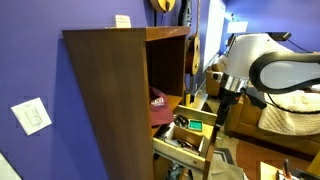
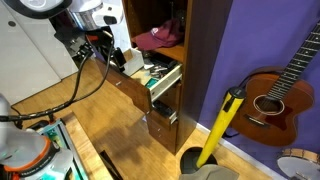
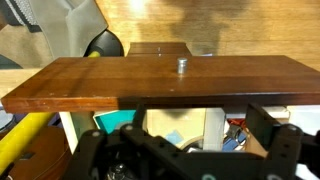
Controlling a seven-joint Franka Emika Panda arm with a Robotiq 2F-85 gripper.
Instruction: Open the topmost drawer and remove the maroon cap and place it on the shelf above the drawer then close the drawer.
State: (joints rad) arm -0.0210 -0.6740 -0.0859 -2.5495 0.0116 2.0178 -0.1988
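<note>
The topmost drawer (image 1: 186, 137) is pulled out of the tall brown cabinet; it also shows in an exterior view (image 2: 150, 82). Its brown front with a metal knob (image 3: 182, 65) fills the wrist view, and clutter lies inside behind it. The maroon cap (image 1: 158, 100) lies on the shelf (image 2: 172, 50) above the drawer, and it shows too in an exterior view (image 2: 153, 38). My gripper (image 3: 180, 150) is open and empty. It hovers at the inner side of the drawer front's top edge in both exterior views (image 1: 226, 103) (image 2: 106, 52).
A lower drawer (image 2: 160, 125) stands slightly open below. A yellow pole (image 2: 221, 125) and a guitar (image 2: 275, 95) lean by the purple wall beside the cabinet. More guitars (image 1: 195, 40) hang behind the cabinet. A cushioned chair (image 1: 290, 115) is behind the arm.
</note>
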